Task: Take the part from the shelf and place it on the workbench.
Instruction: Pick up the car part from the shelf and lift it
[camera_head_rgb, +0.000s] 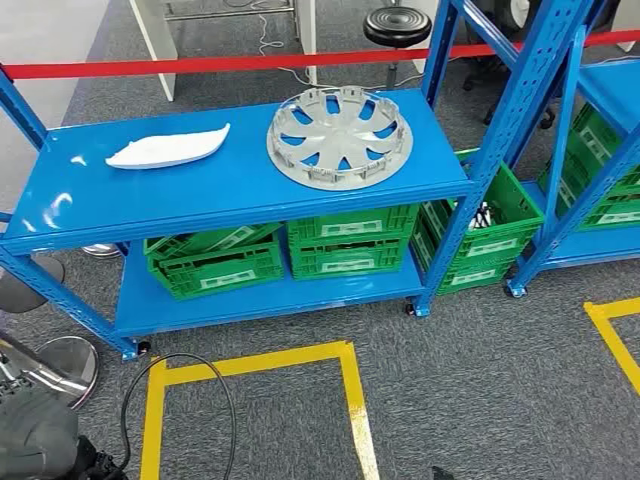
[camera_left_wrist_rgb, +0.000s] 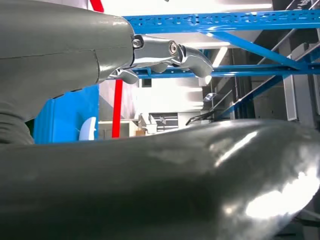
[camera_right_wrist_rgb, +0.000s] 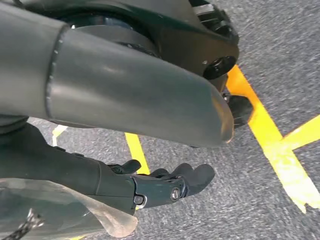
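Two parts up top: a white part (camera_head_rgb: 167, 150) and a grey hubcap (camera_head_rgb: 340, 137), both flat on the top board of the blue shelf (camera_head_rgb: 226, 190), well apart from each other
White part: long and thin, pointed at one end, lying toward the left side of the board
Hubcap: round, spoked, sitting right of the middle and close to the back edge
Which one is "the part": honestly can't tell, nothing is touching either of them
Left hand (camera_left_wrist_rgb: 68, 55): holding nothing, silver fingers (camera_left_wrist_rgb: 170, 50) stretched out straight with a clear gap to the thick grey thumb, blue shelf beams out in front of it
Right hand (camera_right_wrist_rgb: 113, 95): also holding nothing, dark fingers (camera_right_wrist_rgb: 177, 182) out fairly straight and apart from the thumb, hanging over grey carpet and yellow tape
Lower board: green crates (camera_head_rgb: 347, 240) side by side, the left one sitting a bit tilted
Next bay over: another green crate (camera_head_rgb: 483, 230) with some small black and white bits in it, too small to make out
Far right: a second blue rack (camera_head_rgb: 604, 150) with more green crates
Floor: grey carpet, a yellow tape box (camera_head_rgb: 355, 400) in front of the shelf, black cable (camera_head_rgb: 189, 365) looping across its left corner
Behind the shelf: red barrier tape (camera_head_rgb: 226, 63) and a black stool (camera_head_rgb: 397, 25)
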